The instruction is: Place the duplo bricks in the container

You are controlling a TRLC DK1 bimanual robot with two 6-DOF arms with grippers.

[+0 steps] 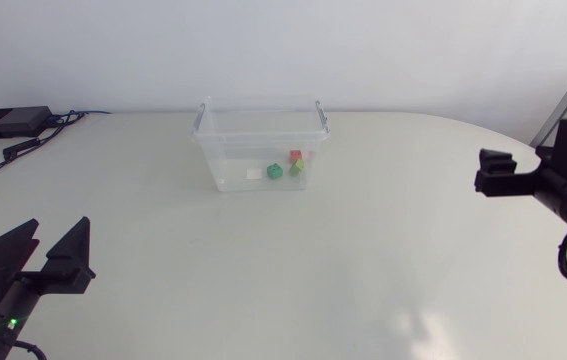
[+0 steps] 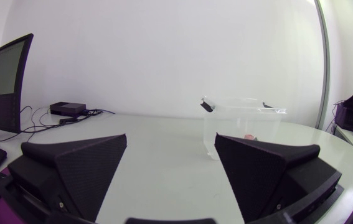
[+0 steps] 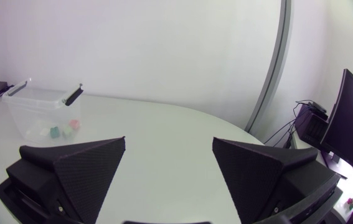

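While both arms are hanging back at the sides of the bench [image 1: 263, 285], I'm looking at the clear container [image 1: 231, 160] sitting near the middle of the far edge, lid off and handles folded out. That leaves its mouth open from above, which is what dropping in calls for. Every duplo piece I'm picking out is lying on its floor: a green brick [image 1: 275, 171], a red brick [image 1: 295, 156] and another small piece touching the red one, too small for me to call its colour with confidence. They're clustering toward the container's right end. I'm judging the placing as done, or very nearly.

The left pincer [image 1: 60, 224] is hovering over the near left corner, fingers spread wide with nothing between them, tips aiming across the bench toward the container. The left wrist view is showing the container ahead of it, well apart. The right pincer [image 1: 488, 172] is out at the right edge, raised, also gaping wide and carrying nothing. Its wrist view is showing the container far off beyond its left finger. I'm reading the left arm as parked and the right as still moving, both clear of the container.
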